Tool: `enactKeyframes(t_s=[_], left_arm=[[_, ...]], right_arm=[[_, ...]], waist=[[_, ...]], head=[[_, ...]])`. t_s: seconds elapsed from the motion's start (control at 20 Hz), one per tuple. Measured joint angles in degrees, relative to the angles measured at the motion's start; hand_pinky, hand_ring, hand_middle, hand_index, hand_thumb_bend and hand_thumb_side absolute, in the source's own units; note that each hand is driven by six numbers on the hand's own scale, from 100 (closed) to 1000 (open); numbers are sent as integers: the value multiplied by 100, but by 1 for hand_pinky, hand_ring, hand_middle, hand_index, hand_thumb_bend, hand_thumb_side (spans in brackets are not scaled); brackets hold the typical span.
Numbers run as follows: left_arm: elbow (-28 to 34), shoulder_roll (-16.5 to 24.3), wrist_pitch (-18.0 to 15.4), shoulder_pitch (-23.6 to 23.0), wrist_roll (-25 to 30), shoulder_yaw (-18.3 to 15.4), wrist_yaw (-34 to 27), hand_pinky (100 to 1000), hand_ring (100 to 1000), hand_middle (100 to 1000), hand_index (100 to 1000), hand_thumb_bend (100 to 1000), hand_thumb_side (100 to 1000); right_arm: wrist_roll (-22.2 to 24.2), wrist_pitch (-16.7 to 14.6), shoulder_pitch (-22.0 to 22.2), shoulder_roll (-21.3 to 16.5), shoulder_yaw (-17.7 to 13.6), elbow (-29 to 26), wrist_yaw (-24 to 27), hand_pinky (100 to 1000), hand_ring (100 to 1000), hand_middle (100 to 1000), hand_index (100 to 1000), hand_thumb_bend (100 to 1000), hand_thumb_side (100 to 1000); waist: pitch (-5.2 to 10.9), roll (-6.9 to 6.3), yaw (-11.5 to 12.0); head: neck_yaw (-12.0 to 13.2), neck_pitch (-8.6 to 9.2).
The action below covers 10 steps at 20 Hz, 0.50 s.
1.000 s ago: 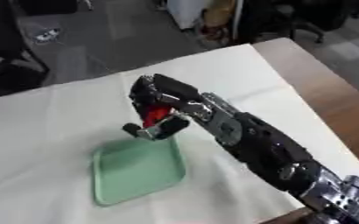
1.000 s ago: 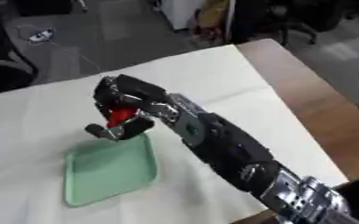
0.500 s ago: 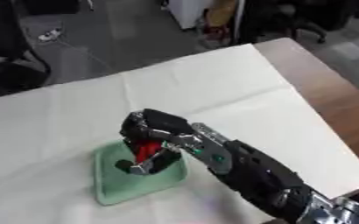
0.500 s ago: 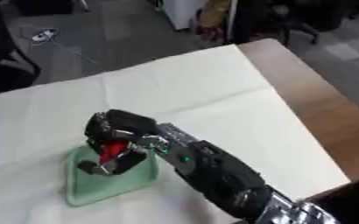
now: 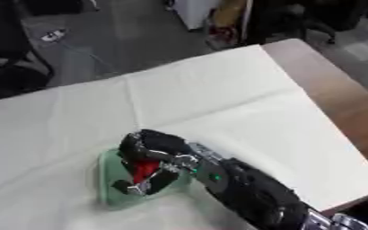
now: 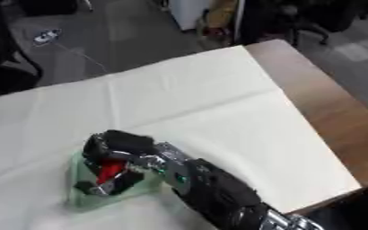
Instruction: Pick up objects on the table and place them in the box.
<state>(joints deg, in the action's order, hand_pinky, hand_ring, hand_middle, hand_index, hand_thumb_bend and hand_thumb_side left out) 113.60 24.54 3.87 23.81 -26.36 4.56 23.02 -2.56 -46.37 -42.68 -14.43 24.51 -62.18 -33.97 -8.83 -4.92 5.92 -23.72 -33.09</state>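
Red object (image 5: 146, 170) gripped in curled fingers of right hand (image 5: 152, 164), low over pale green box (image 5: 113, 197) near front edge of table (image 5: 328, 103). Black arm entering from lower right corner. White cloth (image 5: 218, 99) spread under box, covering most of tabletop; bare brown wood along right edge.

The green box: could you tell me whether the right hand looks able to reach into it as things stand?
Probably yes: the right hand, curled round a red object, is already over the green box, with nothing seen between them.
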Motion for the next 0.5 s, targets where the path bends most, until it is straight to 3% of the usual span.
enactKeyframes(t_s=[0.1,0.15,0.25,0.3,0.35,0.4,0.45,0.5], left_arm=[[0,0,0,0,0,0,0,329,493,660,807,292,797],[0,0,0,0,0,0,0,329,493,660,806,293,797],[0,0,-1,0,1,0,0,330,493,660,806,293,797],[0,0,-1,1,1,1,0,329,493,660,806,293,797],[0,0,-1,1,1,1,0,329,493,660,806,293,797],[0,0,-1,1,1,1,0,329,493,660,806,293,797],[0,0,-1,1,1,1,0,329,493,660,806,293,797],[0,0,-2,1,2,1,0,329,493,660,806,293,797]], right_arm=[[-100,-108,1,39,-4,61,-16,100,100,100,239,125,661],[-145,-167,6,41,-4,82,-23,100,100,188,402,100,758],[-189,-296,64,40,-4,130,-25,100,239,353,520,100,811],[-196,-354,82,40,-7,159,-26,100,208,323,500,100,801],[-199,-404,98,40,-16,185,-27,100,351,454,597,100,831],[-203,-446,98,40,-32,198,-27,100,329,435,582,100,827],[-205,-476,98,40,-37,209,-29,194,432,525,654,100,842],[-205,-498,98,40,-45,218,-36,183,425,518,647,100,841]], waist=[[0,1,6],[0,2,7],[0,5,7],[0,5,7],[0,5,7],[0,5,6],[0,5,6],[0,5,6]], head=[[0,0],[1,1],[2,1],[4,1],[7,1],[7,1],[8,1],[8,1]])
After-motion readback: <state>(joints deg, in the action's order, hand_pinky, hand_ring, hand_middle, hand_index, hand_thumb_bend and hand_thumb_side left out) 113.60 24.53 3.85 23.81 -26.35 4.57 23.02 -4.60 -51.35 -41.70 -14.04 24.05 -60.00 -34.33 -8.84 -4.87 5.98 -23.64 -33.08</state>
